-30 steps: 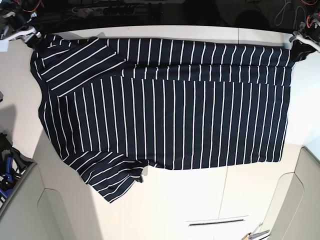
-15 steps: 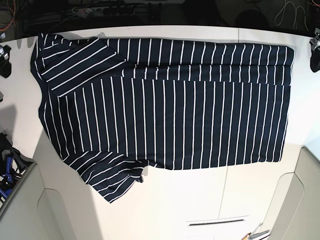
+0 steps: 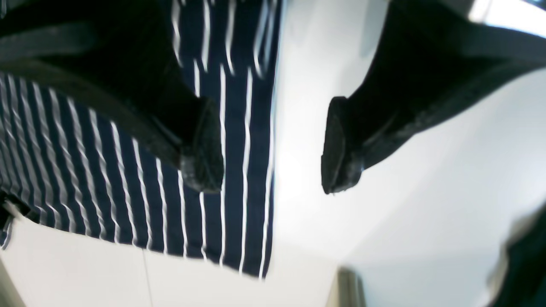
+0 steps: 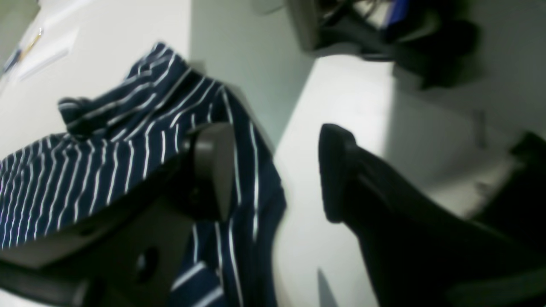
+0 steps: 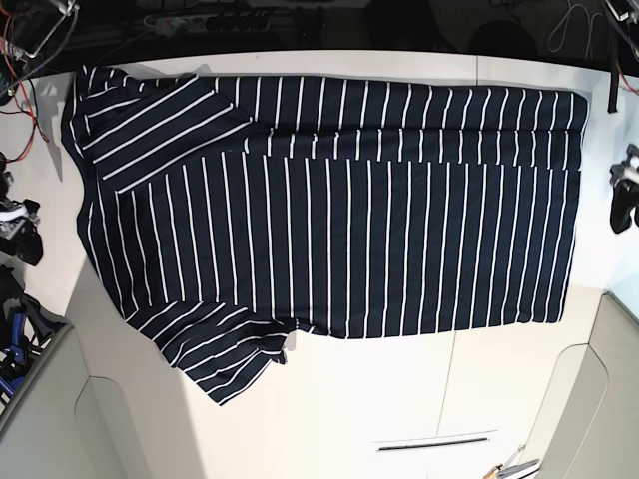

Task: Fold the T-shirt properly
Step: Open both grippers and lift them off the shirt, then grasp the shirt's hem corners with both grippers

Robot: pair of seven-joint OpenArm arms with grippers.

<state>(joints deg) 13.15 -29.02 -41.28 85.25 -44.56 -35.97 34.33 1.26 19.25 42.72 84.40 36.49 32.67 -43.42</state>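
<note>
The T-shirt (image 5: 329, 220), dark navy with thin white stripes, lies flat across the white table (image 5: 399, 399). Its far long edge is folded over in a band, and one sleeve (image 5: 225, 359) sticks out at the near left. My left gripper (image 5: 624, 200) hovers at the table's right side, just off the shirt's hem. In the left wrist view the left gripper (image 3: 271, 147) is open, one finger over the T-shirt (image 3: 128, 179), the other over bare table. My right gripper (image 5: 20, 225) is at the left side. In the right wrist view the right gripper (image 4: 275, 175) is open beside the T-shirt (image 4: 106, 149), holding nothing.
Cables and a power strip (image 5: 210, 20) run along the dark back edge. Grey panels (image 5: 50, 419) flank the table's near corners, with blue gear (image 5: 12, 339) at the left. A thin dark slot (image 5: 434, 443) lies on the near table.
Both grippers have left the shirt's far corners, opened, and moved toward the near side along the table's two ends. The shirt has stayed flat.
</note>
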